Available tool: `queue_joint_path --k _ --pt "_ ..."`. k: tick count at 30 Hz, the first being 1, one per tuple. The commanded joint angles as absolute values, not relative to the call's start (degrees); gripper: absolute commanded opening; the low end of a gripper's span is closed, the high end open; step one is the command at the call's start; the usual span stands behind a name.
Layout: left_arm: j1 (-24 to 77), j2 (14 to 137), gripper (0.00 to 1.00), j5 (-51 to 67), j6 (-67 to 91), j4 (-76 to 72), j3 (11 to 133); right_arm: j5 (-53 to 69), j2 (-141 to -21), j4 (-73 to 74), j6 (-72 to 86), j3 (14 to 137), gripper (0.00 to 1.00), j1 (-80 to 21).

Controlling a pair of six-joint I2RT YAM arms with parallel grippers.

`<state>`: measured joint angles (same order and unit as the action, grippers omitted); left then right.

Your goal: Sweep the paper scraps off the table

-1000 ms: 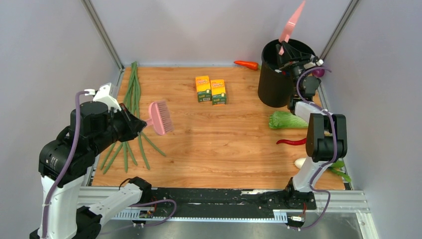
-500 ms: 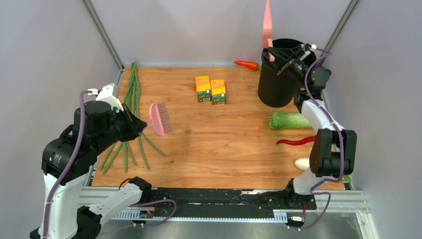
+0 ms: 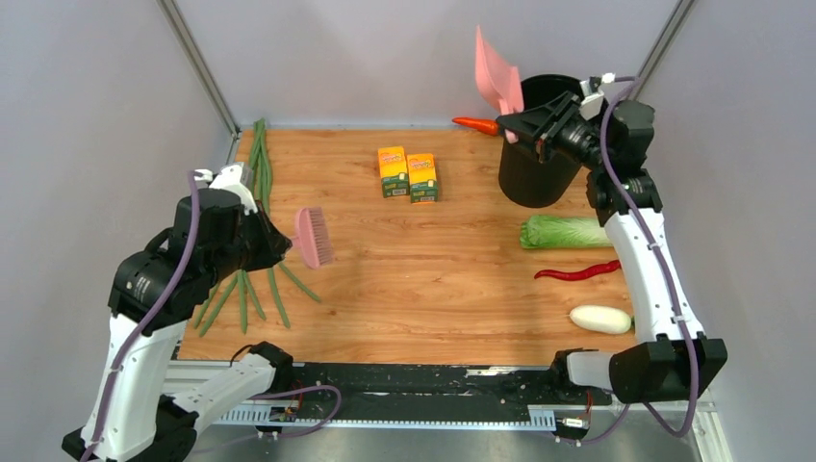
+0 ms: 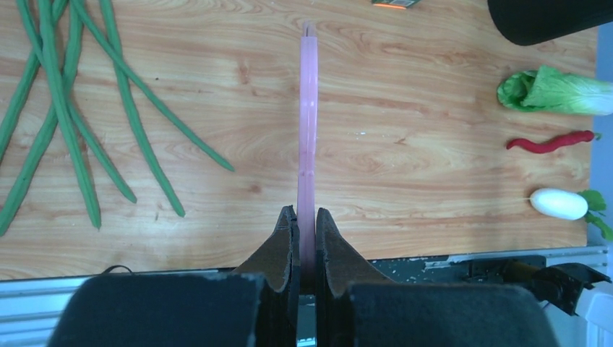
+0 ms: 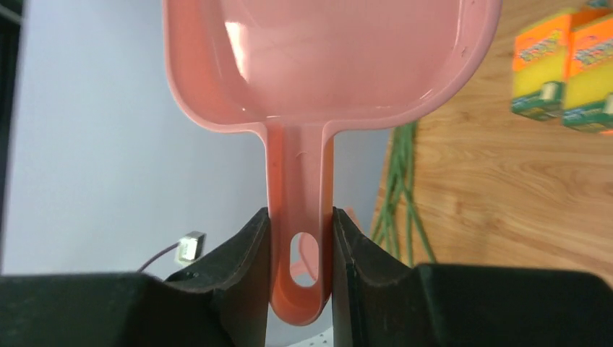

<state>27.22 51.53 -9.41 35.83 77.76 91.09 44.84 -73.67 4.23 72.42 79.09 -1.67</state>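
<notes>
At the near right edge of the table (image 3: 433,289) lies a white radish (image 3: 599,319), with a red chilli (image 3: 577,272) just beyond it and a cabbage (image 3: 563,232) farther on; the three lie apart. On the left, the left gripper (image 4: 304,224) has its jaws pinching the handle of a pink brush (image 3: 314,237); the brush is held over the left part of the board, its head out to the right of the gripper, and the wrist view shows it edge-on. Green beans (image 3: 252,221) lie in a long loose bunch along the left edge, some under the arm. Two yellow boxes (image 3: 408,173) stand side by side, touching, toward the far middle. A black bin (image 3: 534,164) stands at the far right, with a carrot (image 3: 476,124) just beside it against the far edge. The right gripper (image 5: 300,224), at the bin's rim, has its jaws clamped on the handle of a pink dustpan (image 3: 496,72); the scoop points up, above the carrot. The paper scraps cannot be seen in any view.
</notes>
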Motion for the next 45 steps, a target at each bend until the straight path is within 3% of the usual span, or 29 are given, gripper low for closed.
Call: queue_joint_path --k 1,8,14,20,28,45 --pt "27.16 52.91 0.00 -12.29 36.29 72.52 89.04 29.31 -70.93 30.81 55.30 83.58 0.00 -8.07" --pt "27.16 45.64 0.00 -13.37 42.62 58.73 75.25 6.10 -66.01 42.53 51.15 74.39 0.00 -20.55" --pt "27.16 35.88 0.00 -13.00 53.08 44.49 57.94 -2.87 -63.72 42.28 53.35 62.59 0.00 -28.20" --pt "27.16 28.22 0.00 -13.80 59.58 35.78 42.65 1.30 -68.55 39.03 54.32 54.77 0.00 -30.14" --pt "27.07 25.84 0.00 -8.44 68.37 30.68 31.04 2.72 -73.55 32.09 53.97 49.05 0.00 -32.25" --pt "27.16 26.63 0.06 -5.81 74.18 31.12 21.80 7.20 -85.07 28.22 49.75 46.94 0.00 -35.33"
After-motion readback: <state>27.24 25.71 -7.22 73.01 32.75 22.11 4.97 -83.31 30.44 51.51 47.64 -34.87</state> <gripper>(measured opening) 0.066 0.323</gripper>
